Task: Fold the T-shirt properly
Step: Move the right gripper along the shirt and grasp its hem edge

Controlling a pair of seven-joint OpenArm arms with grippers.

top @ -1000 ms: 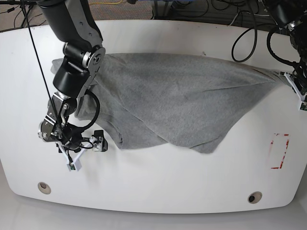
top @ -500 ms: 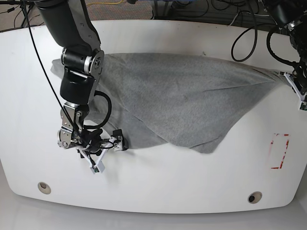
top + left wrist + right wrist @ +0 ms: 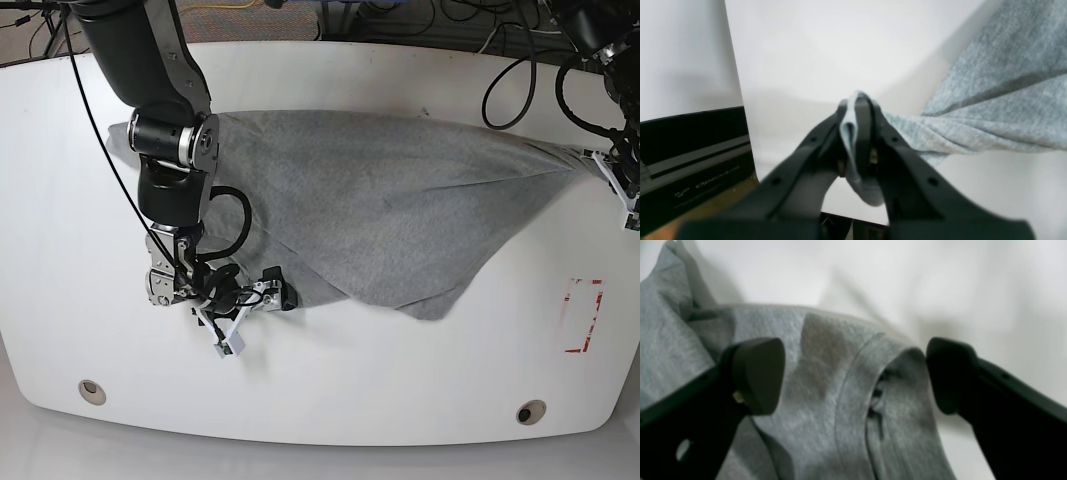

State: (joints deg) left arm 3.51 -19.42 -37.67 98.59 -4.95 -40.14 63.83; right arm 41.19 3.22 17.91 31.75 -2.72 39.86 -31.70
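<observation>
White tabletop (image 3: pixel 330 390) fills the scene, cables trailing behind its far edge. Across its middle the grey T-shirt (image 3: pixel 400 200) lies spread and rumpled, one corner stretched to the table's edge. That corner is pinched tight in the left gripper (image 3: pixel 857 113). Over the cloth's opposite side, the right gripper (image 3: pixel 855 373) hangs with jaws wide, straddling a hemmed fold

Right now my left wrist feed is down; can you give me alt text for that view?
The left claw is shut on a bunched corner of the grey shirt, which stretches off to the right above the white table. A small tuft of cloth hangs between its two dark fingers.
</observation>
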